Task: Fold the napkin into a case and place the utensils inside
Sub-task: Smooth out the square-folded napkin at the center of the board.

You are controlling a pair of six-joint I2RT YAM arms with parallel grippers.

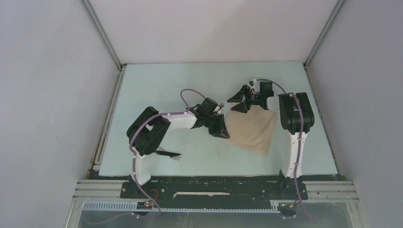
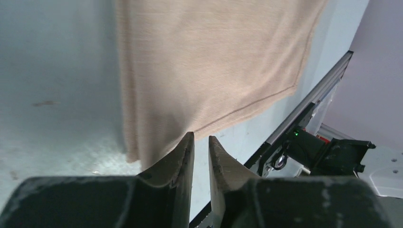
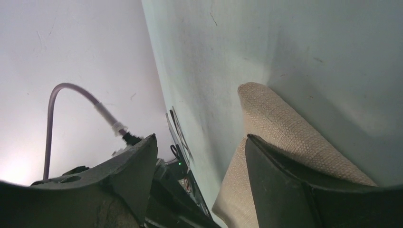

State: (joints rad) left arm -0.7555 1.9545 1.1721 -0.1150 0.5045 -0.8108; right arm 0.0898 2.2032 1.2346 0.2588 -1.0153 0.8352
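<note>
Both claws flank the folded napkin (image 1: 252,130) on the table (image 1: 166,85): the left claw (image 1: 221,129) is nearly together at its left edge, grip unclear, and the right claw (image 1: 240,102) is spread apart at its far corner.

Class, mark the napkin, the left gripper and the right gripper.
napkin (image 1: 252,129): top view, cloth's middle.
left gripper (image 2: 200,138): left wrist view, between fingertips.
right gripper (image 3: 200,140): right wrist view, between fingertips.

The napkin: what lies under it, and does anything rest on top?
Under the napkin only the pale table shows around its edges. It is folded, so anything between or below its layers is covered. No utensil lies on top; the utensils lie apart, near the left arm.
</note>
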